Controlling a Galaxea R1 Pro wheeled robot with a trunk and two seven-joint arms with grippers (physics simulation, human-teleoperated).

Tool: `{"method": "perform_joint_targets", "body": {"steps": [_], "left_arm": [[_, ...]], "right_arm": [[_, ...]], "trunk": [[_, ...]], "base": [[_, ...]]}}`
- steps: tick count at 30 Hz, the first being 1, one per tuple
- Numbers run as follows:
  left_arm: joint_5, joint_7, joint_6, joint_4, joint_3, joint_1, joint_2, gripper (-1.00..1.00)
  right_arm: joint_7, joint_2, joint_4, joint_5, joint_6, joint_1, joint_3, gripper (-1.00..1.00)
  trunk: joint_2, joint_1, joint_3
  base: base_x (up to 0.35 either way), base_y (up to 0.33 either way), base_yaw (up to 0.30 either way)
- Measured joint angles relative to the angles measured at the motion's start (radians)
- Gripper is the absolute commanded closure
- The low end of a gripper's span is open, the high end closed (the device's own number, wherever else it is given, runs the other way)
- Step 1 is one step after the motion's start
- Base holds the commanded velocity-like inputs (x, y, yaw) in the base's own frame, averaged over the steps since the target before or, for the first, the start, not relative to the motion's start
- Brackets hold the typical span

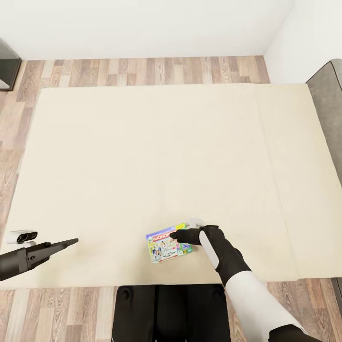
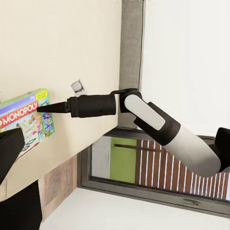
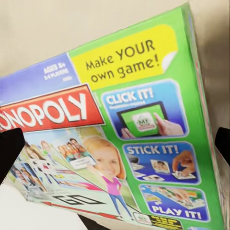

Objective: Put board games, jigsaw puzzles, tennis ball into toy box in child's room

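One board game [image 1: 165,245], a green and blue Monopoly box with a red band, lies flat on the beige mattress of the bed [image 1: 142,142] near its front edge. My right gripper [image 1: 175,234] hovers just over the box's far right corner. It is open. In the right wrist view the box cover [image 3: 120,139] spreads between the dark fingertips [image 3: 9,148] at either side. The left wrist view has the same box [image 2: 26,117] under the right gripper's tip. My left gripper [image 1: 71,242] hangs open over the mattress's front left, well apart from the box.
The grey headboard [image 1: 327,104] stands at the bed's right. Wooden floor [image 1: 142,71] runs beyond the mattress, with a white wall behind. A dark piece of furniture [image 1: 7,66] sits at the far left. My own base [image 1: 166,313] is against the bed's front edge.
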Motion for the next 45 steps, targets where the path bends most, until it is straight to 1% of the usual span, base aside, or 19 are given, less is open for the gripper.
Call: {"method": "perform_joint_targets", "body": {"steps": [16, 28, 35, 45], "left_arm": [[0.000, 0.000, 0.000, 0.000, 0.000, 0.000, 0.000, -1.00], [0.000, 0.000, 0.000, 0.000, 0.000, 0.000, 0.000, -1.00], [0.000, 0.000, 0.000, 0.000, 0.000, 0.000, 0.000, -1.00], [0.000, 0.000, 0.000, 0.000, 0.000, 0.000, 0.000, -1.00]], "right_arm": [[0.001, 0.000, 0.000, 0.000, 0.000, 0.000, 0.000, -1.00], [0.001, 0.000, 0.000, 0.001, 0.004, 0.000, 0.000, -1.00], [0.001, 0.000, 0.000, 0.004, 0.040, 0.000, 0.000, -1.00], [0.002, 0.000, 0.001, 0.000, 0.054, 0.000, -0.003, -1.00]], "trunk": [[0.000, 0.000, 0.000], [0.000, 0.000, 0.000], [0.000, 0.000, 0.000], [0.000, 0.000, 0.000]], "base": [[0.000, 0.148, 0.000], [0.000, 0.010, 0.000], [0.000, 0.000, 0.000], [0.000, 0.000, 0.000]]}}
